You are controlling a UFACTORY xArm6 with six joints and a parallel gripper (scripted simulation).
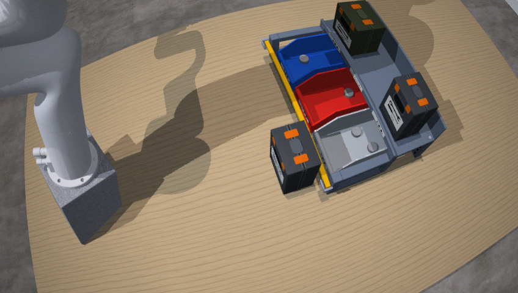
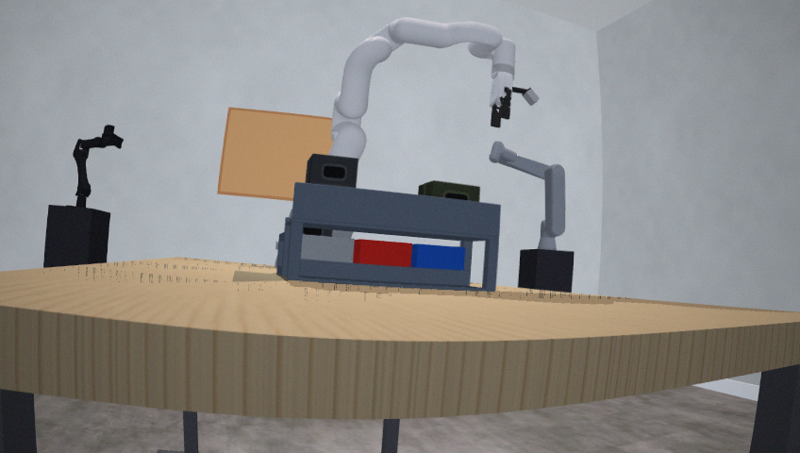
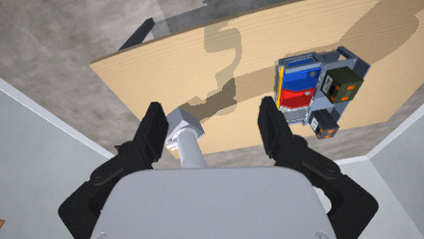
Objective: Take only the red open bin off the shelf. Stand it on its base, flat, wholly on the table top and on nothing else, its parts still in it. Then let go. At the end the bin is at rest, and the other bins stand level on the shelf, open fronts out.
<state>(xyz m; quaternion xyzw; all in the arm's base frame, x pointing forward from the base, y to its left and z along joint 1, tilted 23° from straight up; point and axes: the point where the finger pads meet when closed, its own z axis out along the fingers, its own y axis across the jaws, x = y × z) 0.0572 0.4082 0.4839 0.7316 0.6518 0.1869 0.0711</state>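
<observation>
The red open bin (image 1: 330, 97) sits in the middle slot of the grey shelf (image 1: 363, 105), between a blue bin (image 1: 310, 58) and a grey bin (image 1: 349, 144). A grey round part (image 1: 348, 92) lies in the red bin. From the exterior view the red bin (image 2: 382, 252) shows in the shelf's lower opening. It also shows small in the wrist view (image 3: 297, 98). My gripper (image 2: 499, 114) hangs high in the air, far above the shelf, open and empty. Its fingers frame the distant table in the wrist view.
Two dark cases (image 1: 358, 25) (image 1: 408, 105) with orange latches stand on the shelf's top. A third (image 1: 294, 155) stands on the table by the shelf's front corner. A yellow rail (image 1: 295, 108) runs along the bins' fronts. My arm's base (image 1: 81, 188) stands at the table's left.
</observation>
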